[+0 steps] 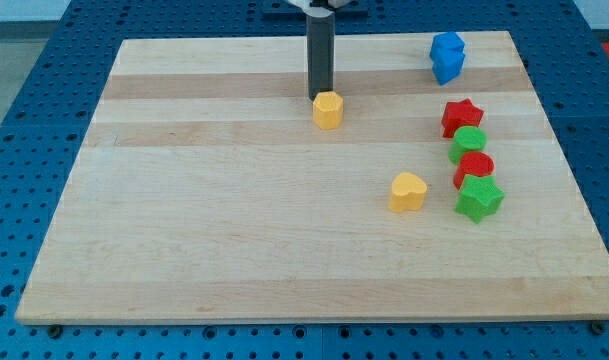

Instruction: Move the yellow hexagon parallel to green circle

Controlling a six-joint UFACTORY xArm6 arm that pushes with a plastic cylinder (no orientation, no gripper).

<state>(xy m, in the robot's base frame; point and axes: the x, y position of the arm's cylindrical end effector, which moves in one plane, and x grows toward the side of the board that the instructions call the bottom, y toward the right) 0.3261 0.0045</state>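
Camera view, single frame. Wooden board (284, 250) on a blue pegboard surface. My tip (321, 96) stood in the upper middle of the frame, just at the top edge of the yellow hexagon (328, 110); they looked to be touching or nearly so, contact not resolvable. No fingers on this rig, only a plain rod, so nothing to open or close.

The green circle (468, 143) sat at the right of the frame, in a tight column: red star (462, 116) above it, a red block (474, 167) of unclear shape below, then a green star (479, 197). A yellow heart (408, 191) lay to the left of the column's lower end. Two blue blocks (447, 56), stacked close together, occupied the upper right.

Key relation: the hexagon lay directly below the tip in the frame, and slightly higher in the frame than the green circle, well to its left. Judgement: a push toward the frame's bottom would bring the hexagon level with the circle; the tip was already on the correct side for that. Path downward appeared unobstructed.
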